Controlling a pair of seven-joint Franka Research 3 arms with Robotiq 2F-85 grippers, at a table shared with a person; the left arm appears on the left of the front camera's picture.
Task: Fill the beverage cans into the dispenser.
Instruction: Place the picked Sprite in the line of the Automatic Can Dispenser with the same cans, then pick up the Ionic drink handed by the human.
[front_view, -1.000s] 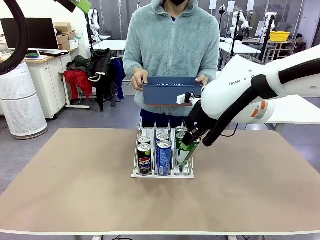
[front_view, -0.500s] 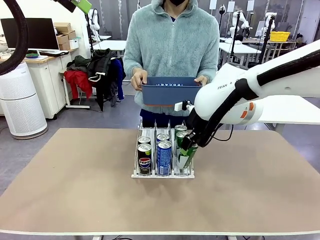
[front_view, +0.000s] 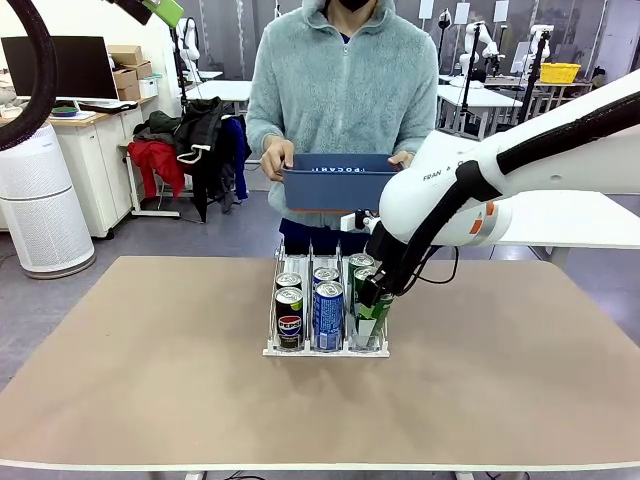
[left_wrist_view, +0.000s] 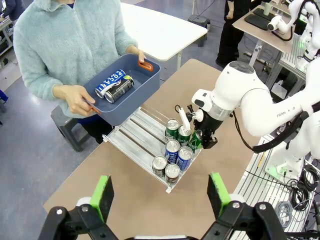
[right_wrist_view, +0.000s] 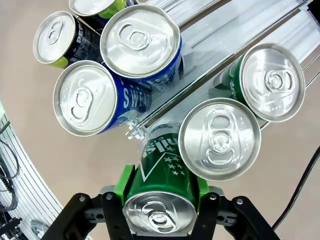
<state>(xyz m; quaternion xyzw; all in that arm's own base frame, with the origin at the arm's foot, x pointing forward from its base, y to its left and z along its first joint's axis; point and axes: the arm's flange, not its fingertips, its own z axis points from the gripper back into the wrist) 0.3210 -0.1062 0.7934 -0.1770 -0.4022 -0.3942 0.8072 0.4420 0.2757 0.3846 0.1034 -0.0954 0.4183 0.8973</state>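
Standing the green can (front_view: 371, 318), tilted a moment ago, upright in the dispenser (front_view: 300, 353), the right gripper (right_wrist_view: 161, 186) flanks it, grip undeterminable; release seems next.

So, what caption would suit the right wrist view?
Right gripper holding a green can in the dispenser, close beside a second green can.

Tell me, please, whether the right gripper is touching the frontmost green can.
Touching: the right wrist view shows the right gripper's green pads flush against both sides of the green can.
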